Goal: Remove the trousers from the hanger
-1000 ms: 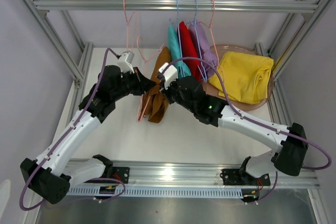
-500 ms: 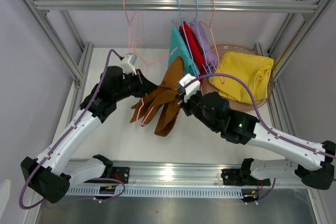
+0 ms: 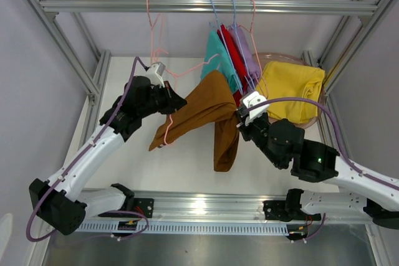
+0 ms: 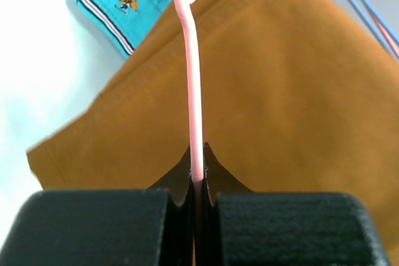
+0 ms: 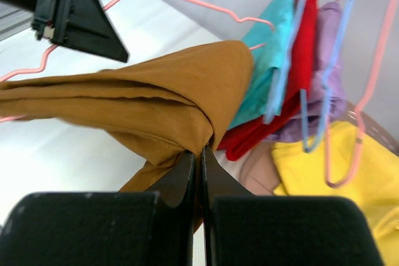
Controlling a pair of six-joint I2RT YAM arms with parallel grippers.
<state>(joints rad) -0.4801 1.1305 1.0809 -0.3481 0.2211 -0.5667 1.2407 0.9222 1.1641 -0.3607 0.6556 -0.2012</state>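
Note:
The brown trousers [image 3: 202, 105] are stretched between my two grippers, one leg hanging down to the table. My left gripper [image 3: 177, 101] is shut on the pink hanger [image 3: 167, 130] they drape over; the thin pink wire [image 4: 194, 91] runs up from the closed fingertips across the brown cloth [image 4: 287, 91]. My right gripper [image 3: 239, 116] is shut on a fold of the brown trousers [image 5: 156, 98]. Teal [image 3: 218, 57], red [image 3: 230, 54] and lavender trousers [image 3: 247, 54] hang on hangers from the rail. The yellow trousers [image 3: 290, 88] lie in the tub.
A metal rail [image 3: 206, 6] crosses the back and carries the hangers, with an empty pink hanger [image 3: 154, 26] at its left. The pinkish round tub [image 3: 310, 123] stands at the back right. Frame posts [image 3: 93, 85] flank the white table.
My right gripper has pulled the brown trousers right and toward the front, drawing them out along the hanger. My left gripper has kept its hold on the hanger and barely moved.

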